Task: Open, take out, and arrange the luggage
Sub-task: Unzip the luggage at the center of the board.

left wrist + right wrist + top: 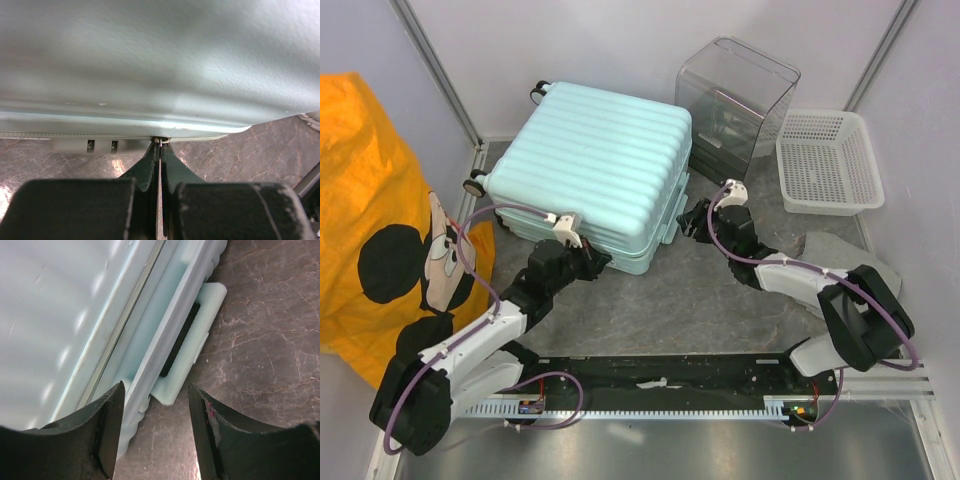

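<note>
The mint ribbed suitcase (595, 160) lies flat and closed on the table, wheels toward the back left. My left gripper (595, 262) is at its near side, at the zipper seam. In the left wrist view the fingers are shut on a small metal zipper pull (161, 140) just under the shell (160, 65). My right gripper (692, 222) is open at the suitcase's right side. In the right wrist view it (156, 407) is spread around the shell's edge, just below the mint side handle (192, 340), and holds nothing. The lining is hidden.
A clear plastic box (735, 95) stands at the back, right of the suitcase. A white mesh basket (828, 160) sits at the back right. A grey cloth (842, 250) lies by the right arm. A large orange bag (370, 200) fills the left side.
</note>
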Controlling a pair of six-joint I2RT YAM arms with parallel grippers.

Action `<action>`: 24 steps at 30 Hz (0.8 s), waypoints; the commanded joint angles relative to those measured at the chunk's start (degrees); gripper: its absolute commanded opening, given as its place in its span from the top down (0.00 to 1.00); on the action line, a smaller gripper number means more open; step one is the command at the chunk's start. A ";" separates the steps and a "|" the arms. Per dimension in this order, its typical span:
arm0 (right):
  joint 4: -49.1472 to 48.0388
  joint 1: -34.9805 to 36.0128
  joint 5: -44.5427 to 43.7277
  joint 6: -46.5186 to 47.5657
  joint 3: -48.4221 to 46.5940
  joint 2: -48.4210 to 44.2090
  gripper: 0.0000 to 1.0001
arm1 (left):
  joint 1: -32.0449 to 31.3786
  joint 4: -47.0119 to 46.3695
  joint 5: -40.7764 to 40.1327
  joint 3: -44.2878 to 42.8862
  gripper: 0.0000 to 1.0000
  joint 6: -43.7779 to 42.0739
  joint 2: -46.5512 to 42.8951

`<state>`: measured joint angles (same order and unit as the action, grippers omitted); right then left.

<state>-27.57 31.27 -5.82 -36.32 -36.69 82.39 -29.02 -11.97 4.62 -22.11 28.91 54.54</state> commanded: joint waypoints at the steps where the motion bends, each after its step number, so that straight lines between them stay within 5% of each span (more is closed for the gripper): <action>1: -1.52 -1.12 3.19 -3.50 -5.05 4.26 0.38 | 5.19 -4.82 -3.49 -1.18 0.98 1.77 -1.90; 21: 0.77 0.72 3.36 -3.41 -15.61 19.82 0.41 | 15.22 -5.70 1.62 1.28 0.98 2.82 -2.60; 24: -1.07 1.25 5.29 -3.50 -15.43 21.06 0.56 | 15.83 -5.70 0.39 1.80 0.99 2.91 -3.21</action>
<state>-26.30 30.26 -3.18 -39.97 -49.98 100.03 -15.59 -11.38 12.49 -20.64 31.27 52.58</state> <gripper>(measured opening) 0.509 0.022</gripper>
